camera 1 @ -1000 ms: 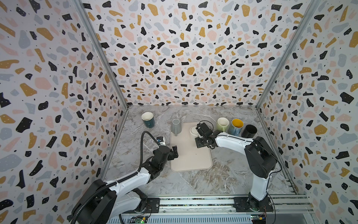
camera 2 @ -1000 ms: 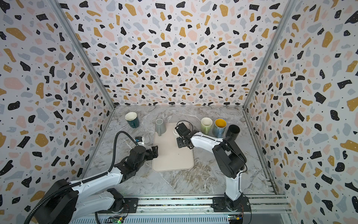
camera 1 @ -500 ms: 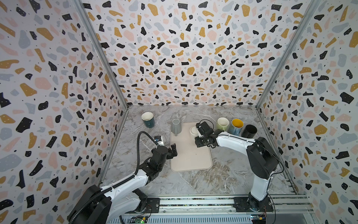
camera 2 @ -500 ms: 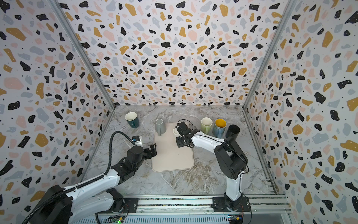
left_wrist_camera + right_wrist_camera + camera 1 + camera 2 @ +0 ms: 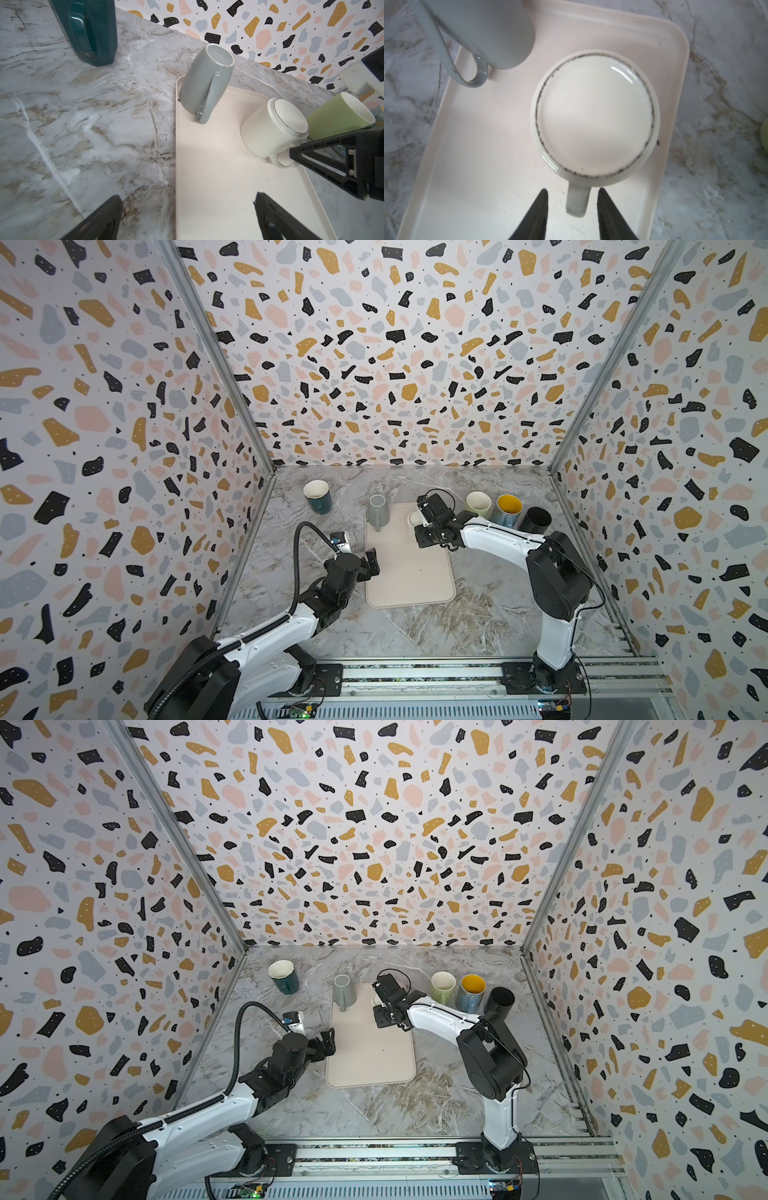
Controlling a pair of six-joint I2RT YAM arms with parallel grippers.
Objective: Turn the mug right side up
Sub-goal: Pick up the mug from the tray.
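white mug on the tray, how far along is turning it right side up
Done: only the approach, the right gripper sits at the white mug. In hand: its open jaws flank the handle, gaps showing, no grip yet. Left: clamp, lift and flip, as the mug rests base up on the tray. The left gripper hangs open nearby.

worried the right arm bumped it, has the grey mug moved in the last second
No. The grey mug sits at the same far corner of the tray, no nearer the teal mug.
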